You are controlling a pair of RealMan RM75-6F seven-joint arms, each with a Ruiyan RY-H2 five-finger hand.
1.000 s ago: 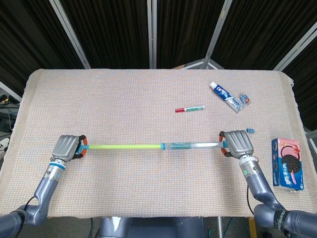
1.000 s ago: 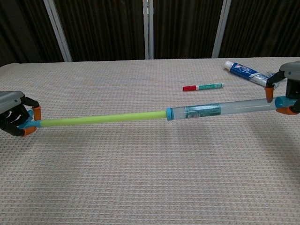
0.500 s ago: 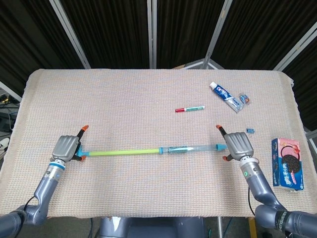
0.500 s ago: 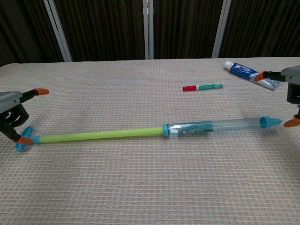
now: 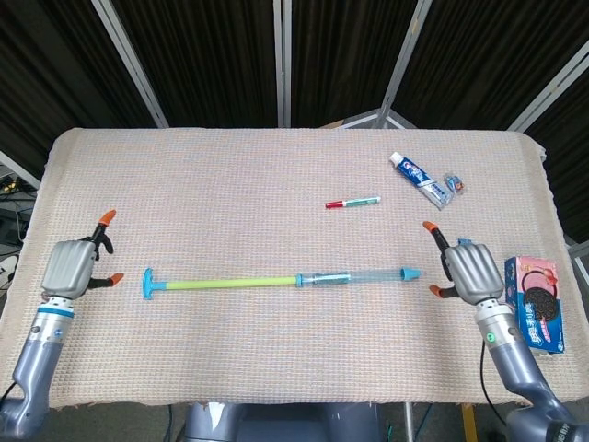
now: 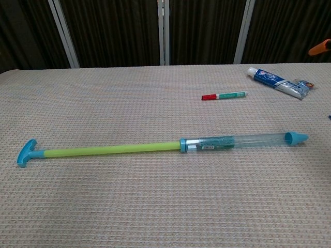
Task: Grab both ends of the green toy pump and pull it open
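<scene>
Pump: the toy pump [image 5: 276, 279] lies flat across the lower middle of the frame, green rod drawn out of the clear tube; pull judged complete.
Left hand [image 5: 72, 267]: lower left, fingers spread, empty.
Right hand [image 5: 469, 270]: lower right, fingers spread, empty.
Change: half a second ago both hands were at the pump's ends; now well clear.
</scene>
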